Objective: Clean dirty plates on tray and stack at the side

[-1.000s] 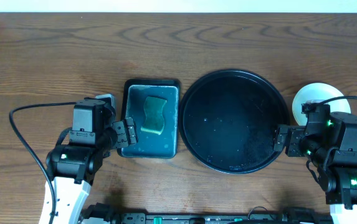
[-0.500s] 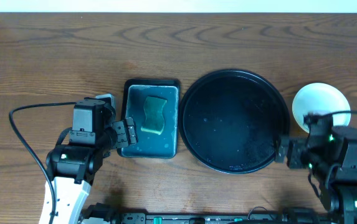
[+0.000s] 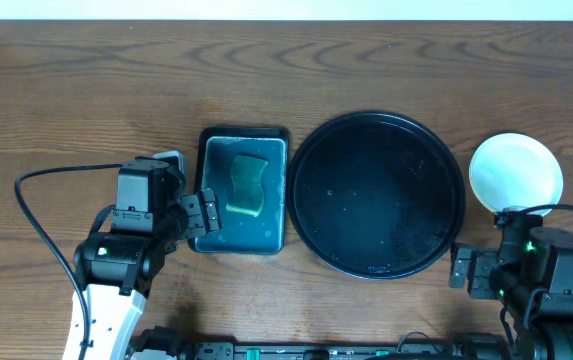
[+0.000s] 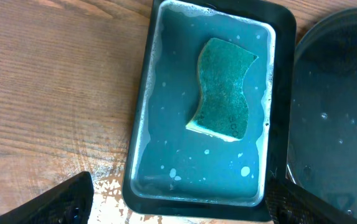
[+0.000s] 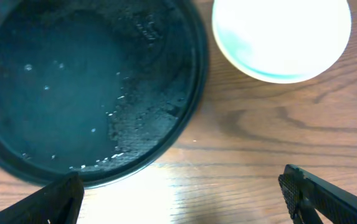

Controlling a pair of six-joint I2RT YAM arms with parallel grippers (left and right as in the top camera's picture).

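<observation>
Plates point(image 3: 516, 172) sit on the table point(image 3: 86, 90) just right of the black tray point(image 3: 376, 195), only a pale top one showing. Left gripper point(image 3: 206, 214) and right gripper point(image 5: 181, 180) both gape wide, holding nothing.

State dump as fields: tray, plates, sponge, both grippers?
tray: round, black, wet, no plates on it
plates: white, on table right of tray; count unclear
sponge: green, in rectangular tray of bluish water
left gripper: open, empty, beside rectangular tray
right gripper: open, empty, by tray's near-right rim
</observation>
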